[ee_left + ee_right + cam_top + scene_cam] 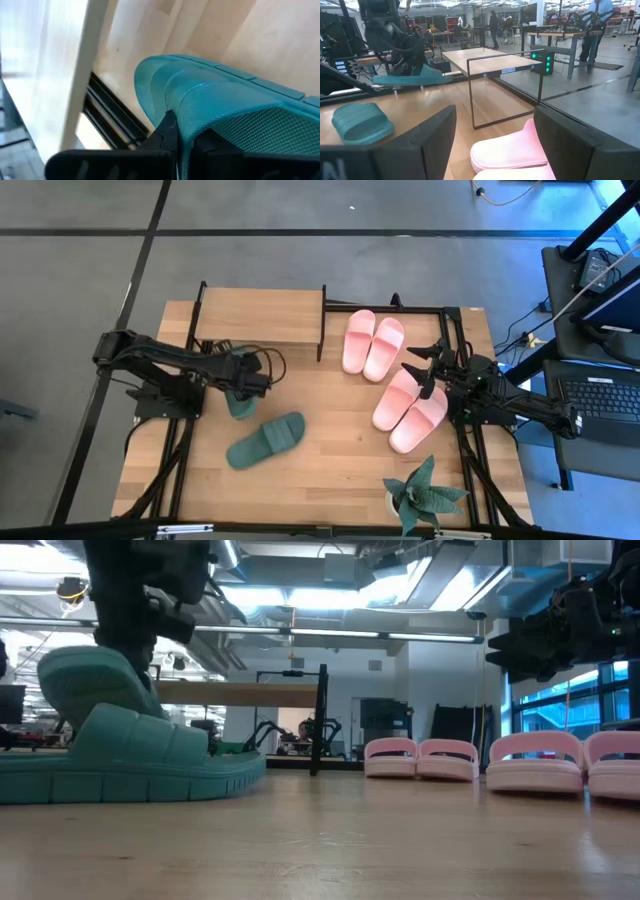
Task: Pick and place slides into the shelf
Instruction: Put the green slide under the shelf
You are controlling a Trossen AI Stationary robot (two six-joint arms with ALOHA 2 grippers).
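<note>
Item 1, the left end effector: clenched on 1 dark green slide, held near the front of the shelf; the left wrist view showed its fingers pinching the slide's edge, and the low view appeared to show that slide tilted, though its contact with the tabletop could not be told. Item 2, the second dark green slide: flat on the tabletop, just in front of the held one, lying at an angle. Item 3, the shelf: light wood top on thin black legs, at the far left of the tabletop. Item 4, 1 pink pair: side by side on the tabletop, to the right of the shelf. Item 5, the second pink pair: side by side, nearer the front, angled. Item 6, the right end effector: released, fingers spread, hovering over the second pink pair. Item 7, a potted plant: at the front right edge of the tabletop.
</note>
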